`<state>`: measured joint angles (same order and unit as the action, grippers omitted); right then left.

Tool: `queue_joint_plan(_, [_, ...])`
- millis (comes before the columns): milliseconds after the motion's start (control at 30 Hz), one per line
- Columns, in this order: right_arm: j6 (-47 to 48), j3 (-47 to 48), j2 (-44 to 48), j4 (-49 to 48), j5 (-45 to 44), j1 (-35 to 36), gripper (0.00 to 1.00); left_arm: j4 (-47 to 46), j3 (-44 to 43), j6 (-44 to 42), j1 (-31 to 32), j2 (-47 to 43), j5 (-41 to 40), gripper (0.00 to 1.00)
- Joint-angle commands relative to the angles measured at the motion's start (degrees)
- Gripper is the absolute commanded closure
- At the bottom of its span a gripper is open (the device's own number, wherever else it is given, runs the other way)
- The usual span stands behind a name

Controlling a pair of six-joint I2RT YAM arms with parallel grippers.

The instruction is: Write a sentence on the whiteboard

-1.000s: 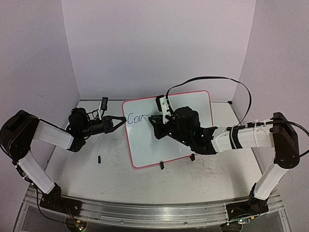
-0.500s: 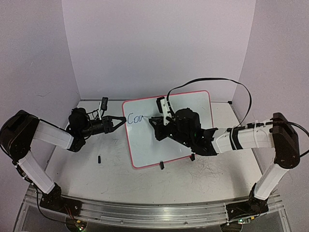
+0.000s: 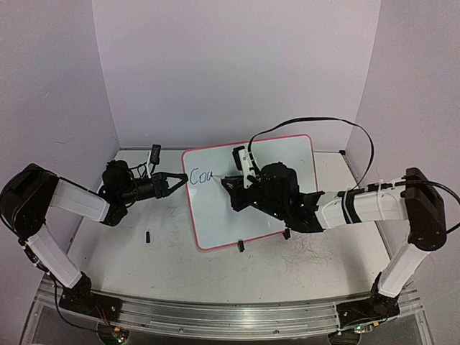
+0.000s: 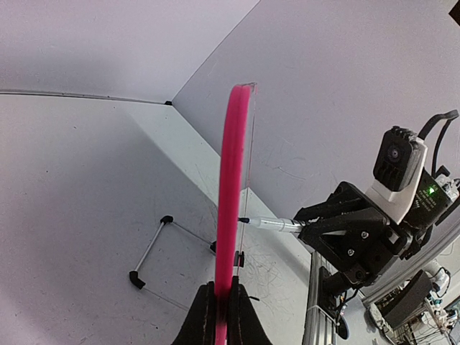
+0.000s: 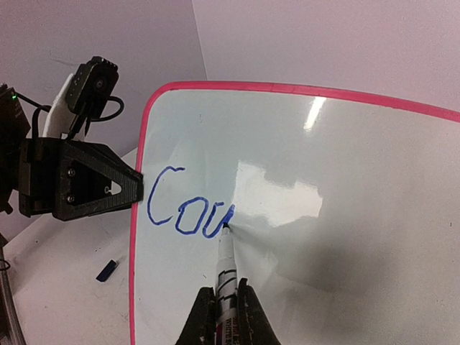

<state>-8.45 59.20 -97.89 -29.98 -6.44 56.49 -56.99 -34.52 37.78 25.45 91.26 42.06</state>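
Note:
The whiteboard (image 3: 277, 162), glossy white with a red-pink rim, stands tilted at the table's middle. It also shows in the right wrist view (image 5: 345, 215), and edge-on in the left wrist view (image 4: 231, 180). The sentence (image 3: 202, 175) reads "Cou" in blue near the board's upper left; it also shows in the right wrist view (image 5: 188, 210). My left gripper (image 3: 181, 177) is shut on the board's left rim, fingers (image 4: 203, 316) either side of it. My right gripper (image 3: 237, 188) is shut on a white marker (image 5: 227, 269); its tip touches the board at the end of the "u".
A small dark blue cap (image 3: 148, 236) lies on the scuffed tabletop left of the board, also in the right wrist view (image 5: 106, 270). The board's black clip feet (image 3: 241, 246) rest near its lower edge. Lilac walls close the back and sides.
The blue writing has grown a little at its right end, from "Cou" with a short stroke to a finished "u". My right gripper has shifted slightly right. The left arm has not moved.

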Motion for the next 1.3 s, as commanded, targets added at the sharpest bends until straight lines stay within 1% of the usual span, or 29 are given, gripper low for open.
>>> queue_joint_plan(0, [-0.7,-1.2,1.3,1.7,-0.7,-0.6,1.00,-0.5,-2.0,1.3,1.1,0.5,2.4,1.00])
queue_joint_plan(533, [-0.9,-2.2,2.7,2.0,-0.8,-0.5,1.00,-0.5,-1.9,1.3,1.1,0.5,2.4,1.00])
queue_joint_plan(633, [-1.4,-2.9,5.4,1.9,0.7,-0.5,1.00,-0.5,-1.9,1.4,1.1,0.5,2.3,1.00])
queue_joint_plan(767, [-2.3,-5.2,13.1,-1.7,5.7,-0.7,1.00,-0.5,-1.9,1.8,1.1,0.2,1.9,0.99])
queue_joint_plan(900, [-0.9,-5.5,16.4,-1.9,6.0,-1.7,1.00,-0.5,-1.5,2.2,1.1,-0.8,0.8,0.89])
queue_joint_plan(1000, [-0.3,-7.1,16.9,-1.9,6.0,-3.6,1.00,-0.5,-1.2,2.7,1.1,-2.0,0.2,0.78])
queue_joint_plan(1100, [1.1,-8.5,17.3,-1.9,5.3,-3.9,1.00,-0.5,-1.1,3.3,1.1,-3.3,-0.6,0.67])
queue_joint_plan(1167, [2.0,-9.0,17.4,-1.9,5.0,-3.9,1.00,-0.5,-1.6,3.7,1.0,-4.0,-0.7,0.62])
queue_joint_plan(1267, [2.9,-9.8,17.5,-2.6,4.9,-4.0,1.00,-0.5,-2.4,4.0,0.9,-4.7,-1.2,0.58])
